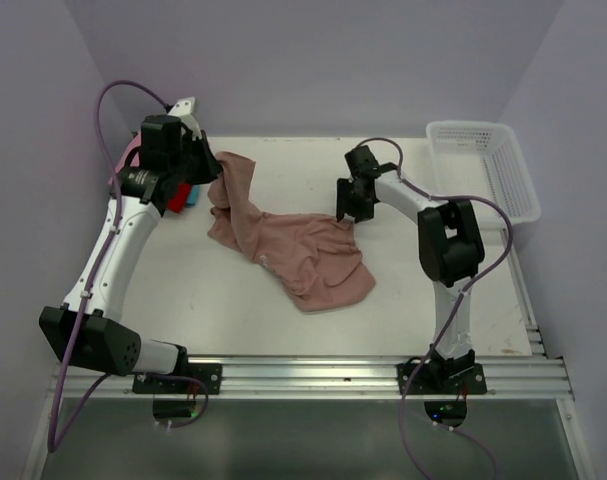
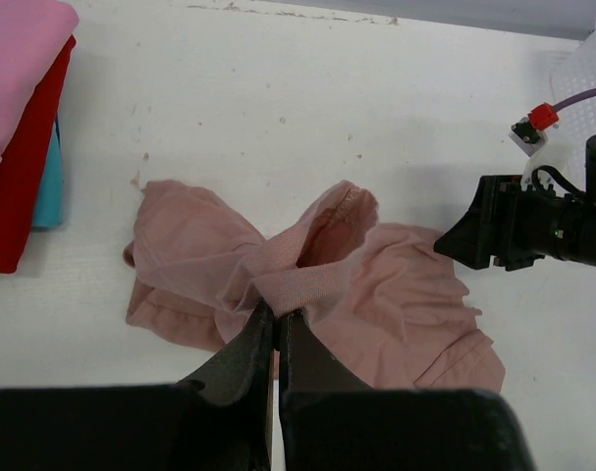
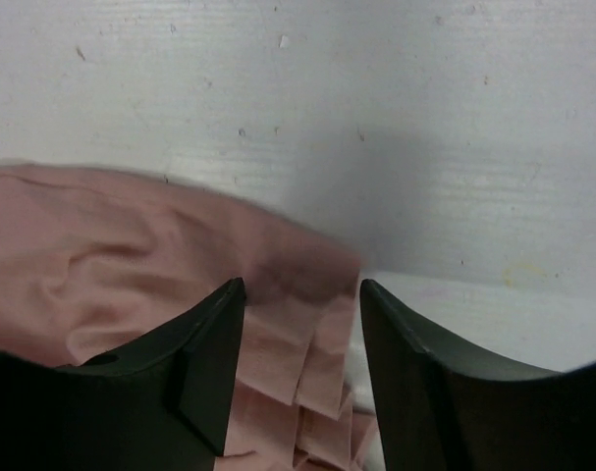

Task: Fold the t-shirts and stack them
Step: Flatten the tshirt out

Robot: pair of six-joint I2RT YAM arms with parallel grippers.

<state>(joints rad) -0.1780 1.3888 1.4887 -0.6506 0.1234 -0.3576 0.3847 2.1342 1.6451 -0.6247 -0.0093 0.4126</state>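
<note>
While some folded t-shirts [image 2: 23,128] are already stacked at the far left of the tabletop [image 1: 283,330], the dusty-pink t-shirt [image 1: 293,250] is not yet folded, being bunched mid-tabletop, clamped by the left pincer [image 2: 276,319], the right pincer [image 3: 299,294] held apart over its right edge.
</note>
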